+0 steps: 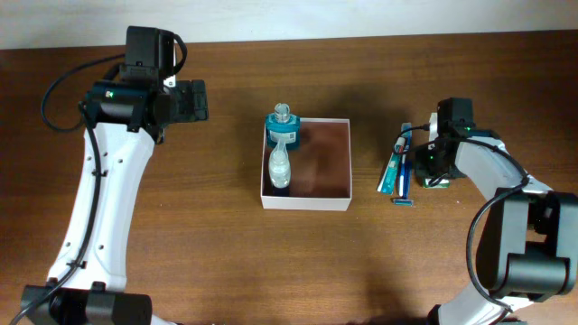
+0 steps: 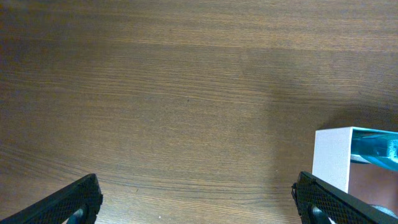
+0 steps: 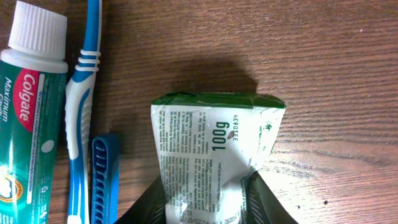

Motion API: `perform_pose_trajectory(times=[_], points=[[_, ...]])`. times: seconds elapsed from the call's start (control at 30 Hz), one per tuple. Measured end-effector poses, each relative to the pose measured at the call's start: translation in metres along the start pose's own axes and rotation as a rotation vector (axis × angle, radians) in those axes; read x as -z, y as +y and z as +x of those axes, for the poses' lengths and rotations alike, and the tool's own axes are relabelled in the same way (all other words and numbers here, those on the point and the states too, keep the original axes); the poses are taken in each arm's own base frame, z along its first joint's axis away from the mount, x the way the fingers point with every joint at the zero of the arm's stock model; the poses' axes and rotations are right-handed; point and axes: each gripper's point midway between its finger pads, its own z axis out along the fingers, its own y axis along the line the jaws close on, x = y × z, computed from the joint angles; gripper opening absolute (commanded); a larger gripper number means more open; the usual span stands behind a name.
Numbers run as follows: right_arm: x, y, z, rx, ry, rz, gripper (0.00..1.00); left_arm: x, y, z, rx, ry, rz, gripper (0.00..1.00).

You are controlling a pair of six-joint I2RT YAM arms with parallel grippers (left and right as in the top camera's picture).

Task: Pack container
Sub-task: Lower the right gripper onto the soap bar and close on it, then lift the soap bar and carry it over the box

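The container (image 1: 341, 193) sits mid-table, a white-walled square box with a reddish-brown inside. A clear bottle with a teal label (image 1: 281, 155) lies along its left side. Its white corner shows in the left wrist view (image 2: 333, 158). My left gripper (image 2: 198, 202) is open and empty over bare table left of the container. My right gripper (image 3: 208, 199) is shut on a green and white 100 g sachet (image 3: 211, 146), right of the container (image 1: 439, 171). A Colgate toothpaste tube (image 3: 28, 118), a blue toothbrush (image 3: 81, 118) and a blue razor (image 3: 104, 180) lie beside the sachet.
The toothpaste, toothbrush and razor lie together (image 1: 397, 171) between the container and my right gripper. The wooden table (image 1: 226, 262) extends around them. The left arm (image 1: 108, 181) reaches from the lower left to the upper left.
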Motion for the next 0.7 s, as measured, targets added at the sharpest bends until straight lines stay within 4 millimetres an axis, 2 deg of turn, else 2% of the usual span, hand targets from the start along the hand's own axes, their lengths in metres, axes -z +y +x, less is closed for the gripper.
perform_pose_trajectory(times=[0.23,0.37,0.57,0.7], points=[[0.007,0.001,0.006,0.003,0.046,-0.010,0.19,0.000,0.000,0.000,0.000,0.000,0.000,0.99],[0.024,0.004,0.001,0.007,0.061,-0.032,0.18,0.000,0.000,0.000,0.000,0.000,0.000,0.99],[0.079,0.011,-0.030,0.028,-0.033,-0.046,0.18,0.000,0.000,0.000,0.000,0.000,0.000,0.99],[0.126,0.034,-0.047,0.086,-0.127,-0.066,0.18,0.000,0.000,0.000,0.000,0.000,0.000,0.99]])
